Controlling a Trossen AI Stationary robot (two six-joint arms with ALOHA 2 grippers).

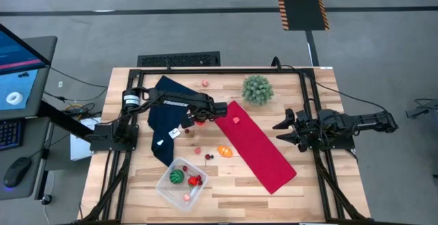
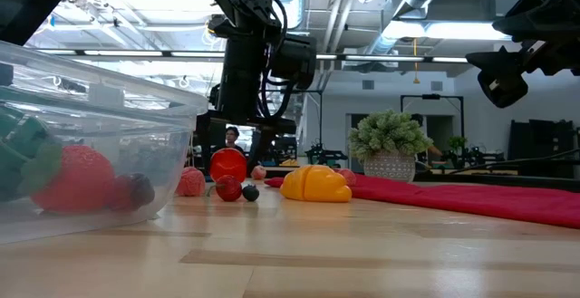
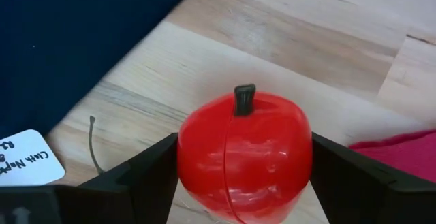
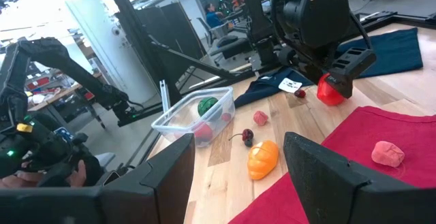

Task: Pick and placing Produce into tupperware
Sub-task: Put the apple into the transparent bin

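Note:
A red toy apple (image 3: 245,156) with a dark stem lies on the wood between the navy cloth (image 1: 168,115) and the red cloth (image 1: 260,146). My left gripper (image 1: 200,121) is shut on it from above. The clear tupperware (image 1: 181,182) sits near the front left with green, red and pink produce inside. An orange piece (image 1: 224,151), dark cherries (image 1: 209,156) and small pink pieces (image 1: 198,150) lie loose on the wood. Another pink piece (image 1: 236,120) rests on the red cloth. My right gripper (image 1: 284,130) waits open at the right side, holding nothing. My left gripper pinches the apple's two opposite sides (image 3: 187,159) between its two fingers, about at its widest part. The fingers point steeply down from above. The apple lies on its side, stem toward the far edge, and in the low view its base (image 2: 228,178) shows at tabletop level.
A spiky green plant ball (image 1: 257,89) in a pot stands at the far edge, right of centre. A white label (image 1: 174,133) lies on the navy cloth's edge. Bare wood lies at the front right and beyond the red cloth.

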